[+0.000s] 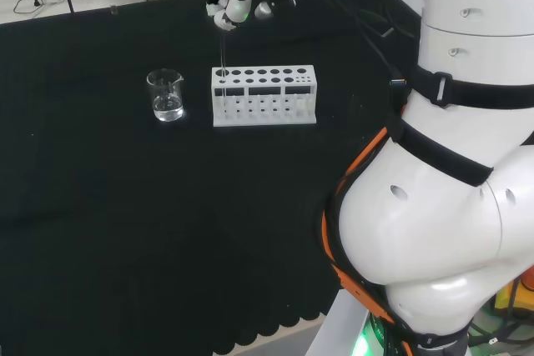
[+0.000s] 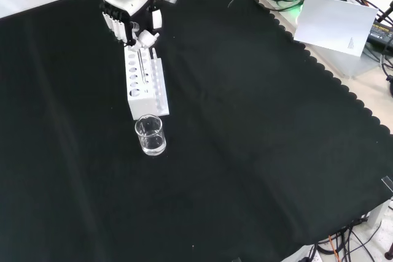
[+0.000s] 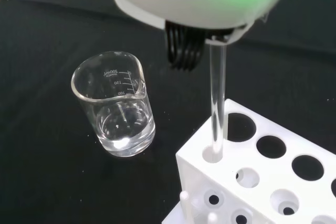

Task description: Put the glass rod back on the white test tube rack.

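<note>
One glass rod point(image 3: 218, 103), seemingly pinched in my hand point(image 2: 132, 13), stands upright in the white rack's point(image 1: 264, 96) end hole beside a beaker point(image 1: 167, 95).

Clear glass rod point(image 3: 217, 103) upright in rack point(image 3: 273, 182)

A clear glass beaker point(image 1: 167, 95) stands upright on the black cloth point(image 1: 125, 223), near the hand point(image 1: 229, 7)
</note>
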You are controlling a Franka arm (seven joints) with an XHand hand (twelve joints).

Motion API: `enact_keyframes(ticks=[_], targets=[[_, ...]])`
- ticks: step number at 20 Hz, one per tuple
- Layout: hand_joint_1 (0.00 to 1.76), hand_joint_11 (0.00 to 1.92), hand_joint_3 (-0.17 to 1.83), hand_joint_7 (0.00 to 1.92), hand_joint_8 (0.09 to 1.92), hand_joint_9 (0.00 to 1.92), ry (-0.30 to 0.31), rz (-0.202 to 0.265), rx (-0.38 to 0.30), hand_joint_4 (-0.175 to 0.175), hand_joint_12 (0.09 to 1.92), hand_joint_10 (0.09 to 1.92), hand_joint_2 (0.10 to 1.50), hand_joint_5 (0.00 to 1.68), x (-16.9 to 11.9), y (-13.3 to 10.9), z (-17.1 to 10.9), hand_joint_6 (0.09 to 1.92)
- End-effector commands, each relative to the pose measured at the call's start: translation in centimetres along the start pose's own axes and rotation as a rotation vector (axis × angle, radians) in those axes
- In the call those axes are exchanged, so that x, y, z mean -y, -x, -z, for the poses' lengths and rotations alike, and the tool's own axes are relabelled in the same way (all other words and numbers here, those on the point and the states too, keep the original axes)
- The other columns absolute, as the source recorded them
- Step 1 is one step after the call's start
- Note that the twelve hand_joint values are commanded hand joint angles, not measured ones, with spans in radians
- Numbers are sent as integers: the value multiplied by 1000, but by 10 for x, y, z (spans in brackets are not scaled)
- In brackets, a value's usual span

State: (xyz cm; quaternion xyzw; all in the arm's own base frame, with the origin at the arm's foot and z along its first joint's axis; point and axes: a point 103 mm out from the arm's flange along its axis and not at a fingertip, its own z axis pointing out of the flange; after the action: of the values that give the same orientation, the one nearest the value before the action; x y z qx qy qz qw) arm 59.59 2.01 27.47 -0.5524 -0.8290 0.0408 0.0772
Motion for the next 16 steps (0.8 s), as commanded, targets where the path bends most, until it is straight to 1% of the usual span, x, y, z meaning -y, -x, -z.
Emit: enact_keyframes(ticks=[1, 2, 3, 4, 6, 8, 9, 10, 12, 16], targets=[[1328, 1529, 908, 1332, 945, 1772, -4, 9, -24, -175, 932, 630, 523, 1271, 2, 2, 1, 545], [1325, 1546, 881, 1332, 858, 1772, -22, -6, -23, -175, 897, 615, 533, 1272, 2, 3, -1, 601], [1323, 1558, 864, 1332, 790, 1771, -28, -10, -23, -175, 871, 602, 538, 1272, 3, 4, -2, 650], [1321, 1567, 845, 1329, 751, 1770, -35, -13, -19, -175, 852, 593, 547, 1269, 2, 3, -2, 681], [1316, 1583, 776, 1306, 733, 1767, -53, -16, -14, -175, 823, 580, 592, 1239, 1, 3, -1, 724], [1410, 1627, 1036, 1439, 633, 1773, -70, -18, -8, -175, 782, 562, 383, 1012, -1, 3, 1, 789], [1437, 1647, 1120, 1491, 584, 1778, -74, -20, -9, -175, 766, 553, 313, 902, -1, 3, 1, 837], [1452, 1669, 1164, 1525, 546, 1783, -76, -20, -9, -175, 755, 543, 275, 792, -1, 3, 1, 879], [1463, 1699, 1195, 1554, 508, 1786, -82, -18, -3, -175, 747, 531, 244, 663, -2, 3, 2, 912], [1465, 1723, 1196, 1568, 480, 1781, -91, -19, 10, -175, 744, 520, 239, 586, -2, 0, 4, 909]])
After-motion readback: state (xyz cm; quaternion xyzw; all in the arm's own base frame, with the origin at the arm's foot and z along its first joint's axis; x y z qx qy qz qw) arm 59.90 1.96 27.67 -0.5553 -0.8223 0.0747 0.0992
